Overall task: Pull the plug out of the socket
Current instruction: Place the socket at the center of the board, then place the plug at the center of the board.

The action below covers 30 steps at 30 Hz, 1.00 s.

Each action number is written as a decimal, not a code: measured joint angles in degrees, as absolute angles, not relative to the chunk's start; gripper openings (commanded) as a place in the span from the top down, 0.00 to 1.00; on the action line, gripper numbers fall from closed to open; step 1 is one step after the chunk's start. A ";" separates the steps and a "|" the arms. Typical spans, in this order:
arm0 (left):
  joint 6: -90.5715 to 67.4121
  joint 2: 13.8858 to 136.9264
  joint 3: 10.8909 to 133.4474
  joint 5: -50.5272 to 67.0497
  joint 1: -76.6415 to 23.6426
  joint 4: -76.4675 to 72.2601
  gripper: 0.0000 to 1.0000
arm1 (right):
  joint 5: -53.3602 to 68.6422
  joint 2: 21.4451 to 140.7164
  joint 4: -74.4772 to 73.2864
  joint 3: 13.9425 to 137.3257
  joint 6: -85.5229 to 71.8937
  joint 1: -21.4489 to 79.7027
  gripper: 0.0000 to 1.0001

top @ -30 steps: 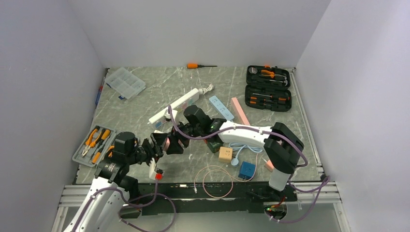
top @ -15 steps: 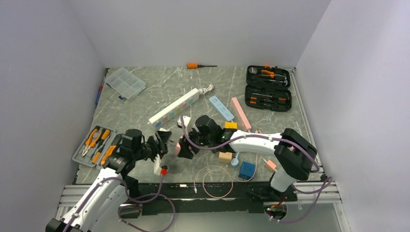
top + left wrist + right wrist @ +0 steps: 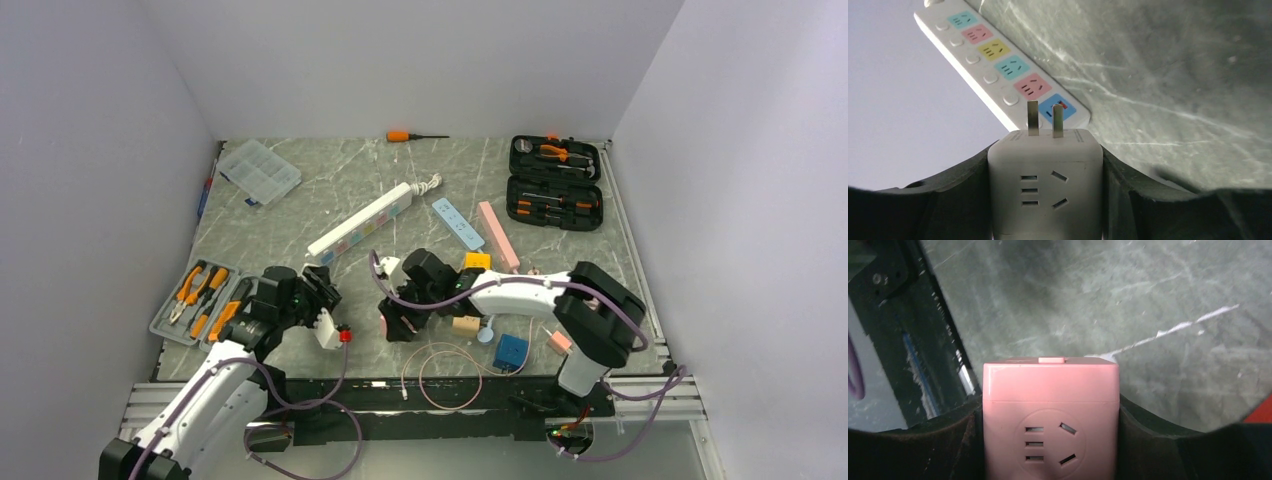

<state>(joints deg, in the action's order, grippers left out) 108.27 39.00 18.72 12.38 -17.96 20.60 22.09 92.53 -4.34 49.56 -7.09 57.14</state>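
Wrist views: left tool (image 3: 1045, 200) tight around one white plug (image 3: 1045, 162), right tool (image 3: 1050, 445) tight around one pink socket (image 3: 1050, 390).

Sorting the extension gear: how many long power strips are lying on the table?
3. The white power strip with coloured outlets lies left of centre, the pale blue power strip to its right, and the pink power strip right of that. More may lie hidden.

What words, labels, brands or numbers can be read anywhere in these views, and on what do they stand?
No text can be read in any view.
On the white plug: no print, only slots and two prongs.
On the pink socket: no print, only slots.
On the strip: coloured outlets, no lettering visible.
On the tool case: too small to tell.
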 measured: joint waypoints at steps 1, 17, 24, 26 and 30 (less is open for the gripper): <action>107.15 38.61 18.79 12.69 -18.37 21.39 1.00 | 21.65 93.95 -4.05 50.46 -7.16 57.14 1.00; 99.85 40.42 15.25 19.07 -19.59 30.06 0.98 | 13.76 103.28 2.11 55.72 -7.57 59.72 0.12; 96.40 45.54 15.07 18.59 -19.64 21.80 0.27 | 12.71 103.18 0.93 56.64 -7.75 60.38 0.01; 95.79 46.02 15.07 18.37 -19.75 21.41 0.11 | 11.84 102.52 -0.51 56.86 -7.77 60.18 0.03; 93.12 46.89 16.99 18.06 -19.97 21.56 0.00 | 10.50 98.32 -3.31 56.95 -8.01 58.54 0.08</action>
<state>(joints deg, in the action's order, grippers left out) 93.12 46.89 16.99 18.06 -19.97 21.56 10.50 98.32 -3.31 56.95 -8.01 58.54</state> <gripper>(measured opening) 0.959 0.955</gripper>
